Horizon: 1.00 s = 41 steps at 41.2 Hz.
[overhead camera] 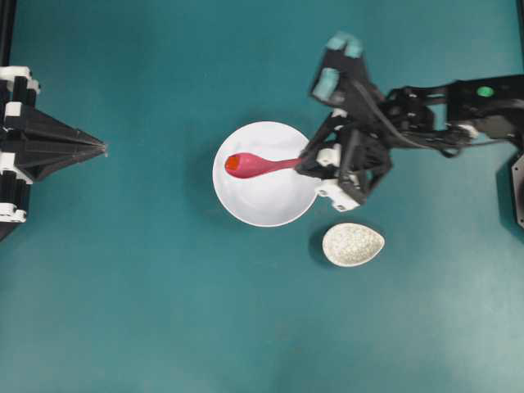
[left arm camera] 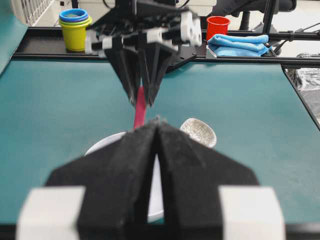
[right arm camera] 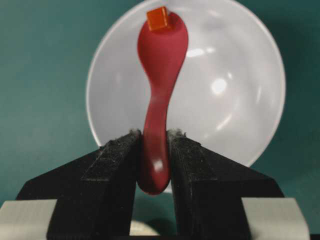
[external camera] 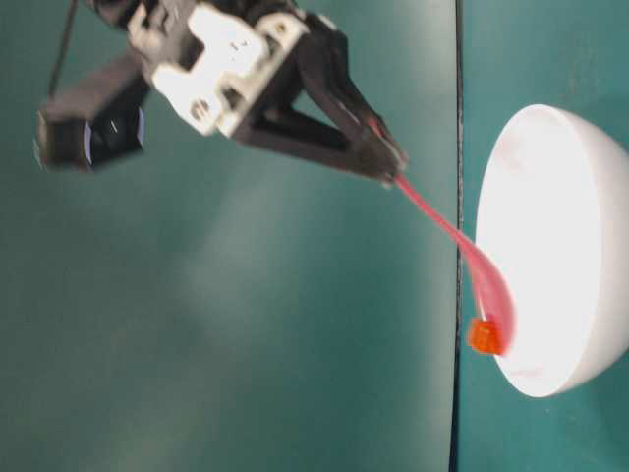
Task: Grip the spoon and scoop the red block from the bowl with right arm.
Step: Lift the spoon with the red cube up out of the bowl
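Note:
My right gripper [right arm camera: 154, 137] is shut on the handle of the pink spoon [right arm camera: 162, 75], with the handle's end poking out behind the fingers. The spoon reaches over the white bowl [right arm camera: 235, 85], and the small red block [right arm camera: 157, 18] sits at the far tip of its scoop. From overhead, the right gripper [overhead camera: 304, 161] is at the bowl's [overhead camera: 246, 214] right rim, and the spoon [overhead camera: 262, 166] points left with the red block [overhead camera: 232, 164] in its scoop. At table level the red block [external camera: 484, 335] rides on the spoon [external camera: 462, 246] beside the bowl [external camera: 570, 246]. My left gripper [overhead camera: 102, 148] is shut and holds nothing, far to the left.
A small speckled beige dish [overhead camera: 353, 244] lies just right of the bowl's near side, under the right arm's wrist. Beyond the table's far edge are stacked cups [left arm camera: 75, 30], a red cup [left arm camera: 217, 25] and a folded blue cloth [left arm camera: 239, 44].

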Each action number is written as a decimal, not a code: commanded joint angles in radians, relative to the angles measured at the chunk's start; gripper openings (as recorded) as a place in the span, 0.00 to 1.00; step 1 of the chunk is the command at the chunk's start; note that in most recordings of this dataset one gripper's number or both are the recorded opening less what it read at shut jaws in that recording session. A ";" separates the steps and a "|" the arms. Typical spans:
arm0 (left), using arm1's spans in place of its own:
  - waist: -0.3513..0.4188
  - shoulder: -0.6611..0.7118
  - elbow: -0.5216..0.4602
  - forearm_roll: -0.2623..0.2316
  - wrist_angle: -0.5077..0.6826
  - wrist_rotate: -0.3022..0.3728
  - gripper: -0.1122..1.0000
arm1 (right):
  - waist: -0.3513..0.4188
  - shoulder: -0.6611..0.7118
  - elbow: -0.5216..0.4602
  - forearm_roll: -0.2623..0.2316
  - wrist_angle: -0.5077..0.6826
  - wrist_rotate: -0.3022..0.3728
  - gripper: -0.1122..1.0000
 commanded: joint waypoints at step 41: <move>-0.002 -0.031 -0.034 0.003 0.032 0.000 0.10 | 0.008 -0.390 0.057 -0.008 -0.014 -0.005 0.34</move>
